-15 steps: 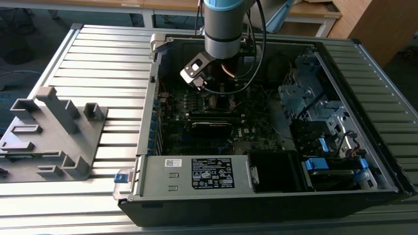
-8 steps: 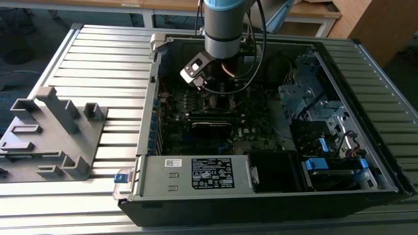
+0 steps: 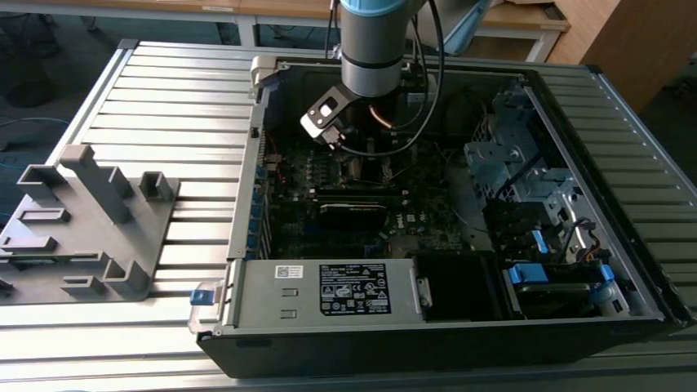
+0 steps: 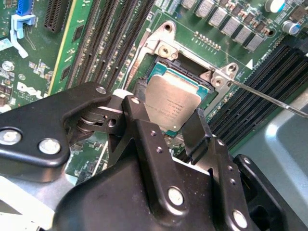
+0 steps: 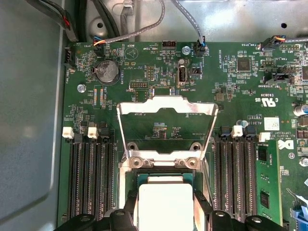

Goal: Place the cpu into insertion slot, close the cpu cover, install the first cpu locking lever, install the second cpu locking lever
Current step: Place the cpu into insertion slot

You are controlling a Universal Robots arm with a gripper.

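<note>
Cpu (image 4: pixel 171 103) lies flat, top up, gripped by end effector (image 4: pixel 162 118).

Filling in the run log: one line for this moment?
claw: shut on small square grey-topped cpu | cpu: at silver-rimmed square insertion slot | thin silvery square-frame cpu cover: open

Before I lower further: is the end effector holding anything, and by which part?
The cpu, pinched at two opposite side edges by the end effector.
</note>
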